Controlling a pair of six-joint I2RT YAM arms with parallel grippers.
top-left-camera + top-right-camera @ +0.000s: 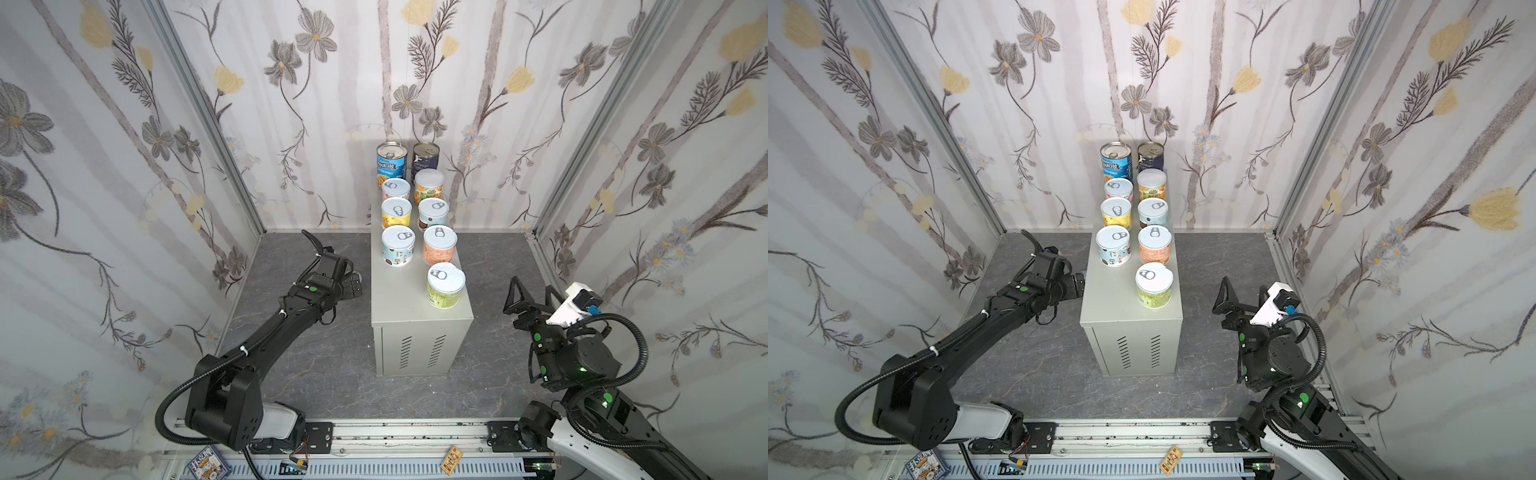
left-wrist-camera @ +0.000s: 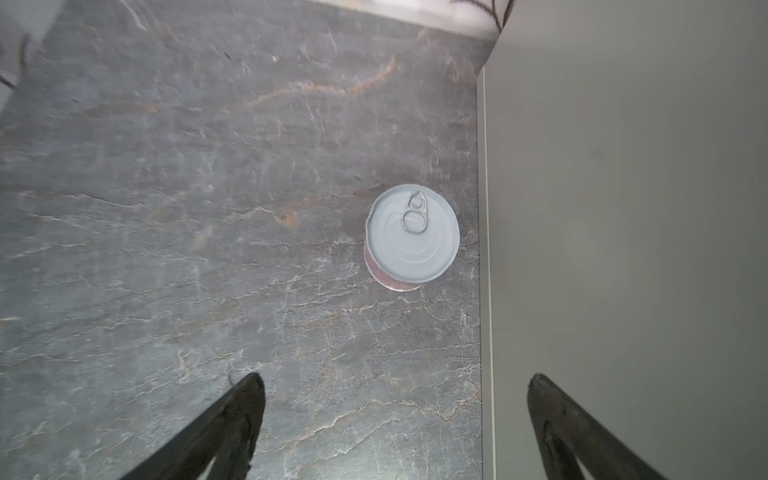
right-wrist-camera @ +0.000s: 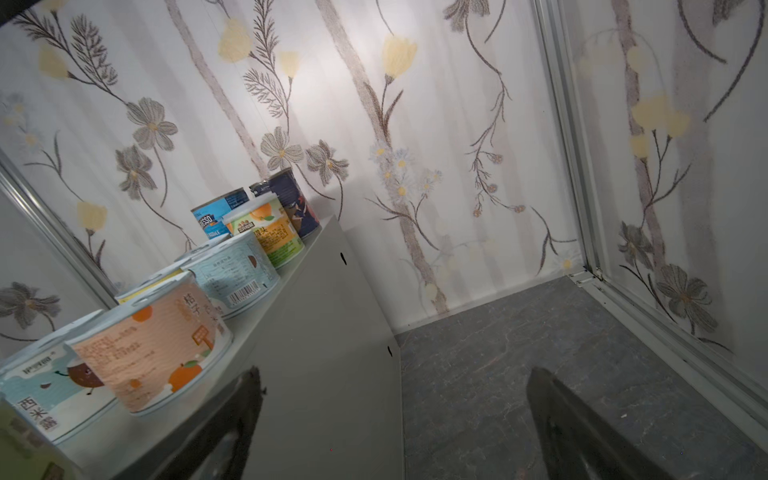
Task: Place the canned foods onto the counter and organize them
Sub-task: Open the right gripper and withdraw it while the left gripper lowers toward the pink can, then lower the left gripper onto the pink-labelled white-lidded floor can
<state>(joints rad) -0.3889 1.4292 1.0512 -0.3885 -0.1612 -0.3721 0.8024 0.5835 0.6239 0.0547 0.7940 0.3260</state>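
The counter (image 1: 407, 307) (image 1: 1121, 307) is a beige cabinet standing mid-floor, with several canned foods in two rows on top. A blue Progresso can (image 1: 391, 164) and a navy can (image 1: 424, 160) are at the back, and a green-labelled can (image 1: 444, 284) (image 1: 1153, 284) stands nearest. In the left wrist view one more can (image 2: 413, 235), white-lidded with a pinkish label, stands upright on the floor beside the counter wall (image 2: 623, 249). My left gripper (image 2: 395, 378) (image 1: 328, 253) hangs open above it, holding nothing. My right gripper (image 3: 395, 372) (image 1: 532, 291) (image 1: 1244, 289) is open and empty, right of the counter (image 3: 324, 332).
Dark marbled floor (image 1: 316, 374) surrounds the counter, closed in by floral walls on three sides. The arms' metal rail (image 1: 395, 432) runs along the front, with a small wooden tag (image 1: 452, 458) and a printed card (image 1: 208, 463) lying on it.
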